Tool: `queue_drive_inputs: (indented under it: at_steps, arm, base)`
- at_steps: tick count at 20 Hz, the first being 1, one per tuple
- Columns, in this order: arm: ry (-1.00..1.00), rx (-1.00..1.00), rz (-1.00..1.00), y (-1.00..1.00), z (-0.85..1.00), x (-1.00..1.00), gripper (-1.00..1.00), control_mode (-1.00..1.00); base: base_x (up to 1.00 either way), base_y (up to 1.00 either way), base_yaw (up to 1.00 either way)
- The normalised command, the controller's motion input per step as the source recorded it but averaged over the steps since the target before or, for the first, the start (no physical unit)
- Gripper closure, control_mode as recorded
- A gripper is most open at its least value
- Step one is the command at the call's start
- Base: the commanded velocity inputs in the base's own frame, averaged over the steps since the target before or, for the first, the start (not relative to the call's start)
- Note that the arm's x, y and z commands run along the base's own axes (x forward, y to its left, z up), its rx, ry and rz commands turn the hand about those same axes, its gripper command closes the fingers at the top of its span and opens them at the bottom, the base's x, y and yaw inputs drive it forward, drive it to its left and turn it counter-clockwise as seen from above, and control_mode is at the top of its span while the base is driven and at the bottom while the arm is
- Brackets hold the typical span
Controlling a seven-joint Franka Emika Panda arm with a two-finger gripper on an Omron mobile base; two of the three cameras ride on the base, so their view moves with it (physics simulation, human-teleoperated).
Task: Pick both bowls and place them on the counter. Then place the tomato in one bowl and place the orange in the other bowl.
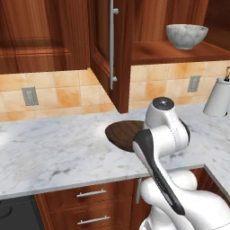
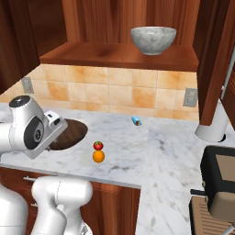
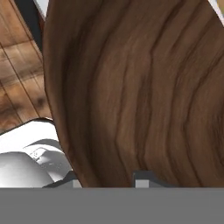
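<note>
The wooden bowl [image 1: 122, 134] is being held above the marble table [image 1: 54, 152] at the centre of the left base view, with its right part hiding behind the white arm [image 1: 166, 130]. In the right base view the same bowl is showing at the left middle of the frame, partly covered by the arm's wrist. The tool [image 3: 107, 181] is sitting at the bottom of the hand view, where one pale finger [image 3: 144, 179] is lying inside the bowl's dark wood-grain hollow and the other is standing just outside the rim at the lower left, so the tool is clamping the rim of the wooden bowl.

The marbled bowl [image 2: 153, 40] is standing upright on the reddish wooden shelf [image 2: 119, 56] at the top centre of the right base view, and at the upper right of the left base view. The tomato [image 2: 98, 145] and the orange [image 2: 98, 156] are lying on the table at the middle of the right base view, just right of the wooden bowl, the tomato directly above the orange in the frame and touching or nearly touching it. A small blue object [image 2: 137, 121] is lying further back, near the tiled wall. A white cylinder [image 1: 218, 97] is standing at the right edge of the left base view.
</note>
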Motion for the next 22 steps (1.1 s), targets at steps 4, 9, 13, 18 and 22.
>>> queue_drive_inputs:
  at_steps: [4, 9, 13, 18, 22]
  arm:
    - [0.07, 0.0, 0.1, 0.16, -0.48, 0.4, 1.0, -1.0]
    - [0.1, 0.0, 0.09, 0.37, -0.54, 0.4, 1.0, -1.0]
    - [0.08, 0.0, 0.1, 0.32, -0.49, 0.4, 1.0, -1.0]
    - [0.05, 0.0, 0.05, 0.03, -0.33, 0.4, 1.0, -1.0]
    - [0.09, 0.0, 0.03, 0.08, -0.22, 0.33, 1.0, -1.0]
  base:
    - [0.0, 0.0, 0.0]
    - [0.0, 0.0, 0.0]
    - [0.0, 0.0, 0.0]
    - [0.0, 0.0, 0.0]
    - [0.0, 0.0, 0.0]
